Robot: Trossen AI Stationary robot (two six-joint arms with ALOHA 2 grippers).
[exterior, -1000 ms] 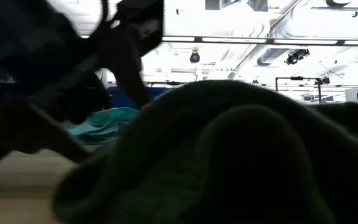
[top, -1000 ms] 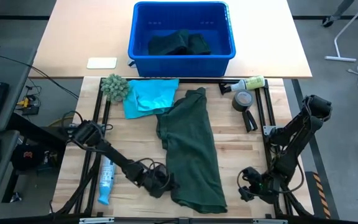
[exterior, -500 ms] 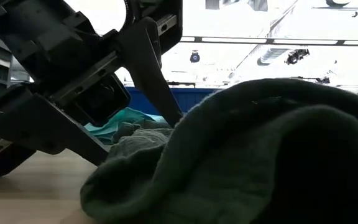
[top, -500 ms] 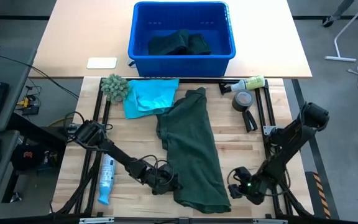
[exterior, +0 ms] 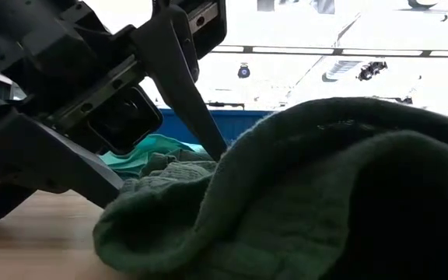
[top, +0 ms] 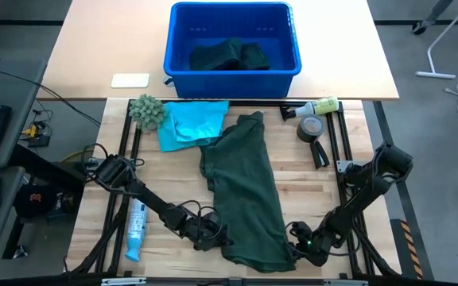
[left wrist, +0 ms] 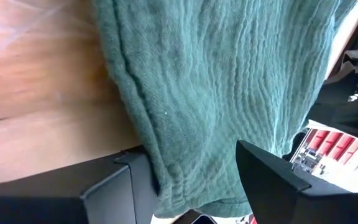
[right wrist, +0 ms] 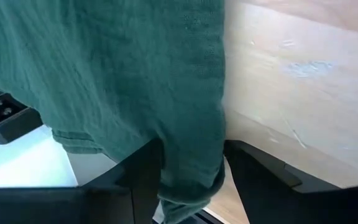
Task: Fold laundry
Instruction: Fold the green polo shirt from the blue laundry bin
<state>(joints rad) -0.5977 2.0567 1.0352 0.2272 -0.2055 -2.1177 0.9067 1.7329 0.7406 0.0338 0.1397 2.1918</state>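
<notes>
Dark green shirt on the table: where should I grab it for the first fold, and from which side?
Judging by its pose, take the dark green shirt at its two near hem corners, from either side. It lies lengthwise, hem toward the arms. The left gripper and right gripper already straddle those edges, jaws open, cloth between the fingers in both wrist views.
</notes>
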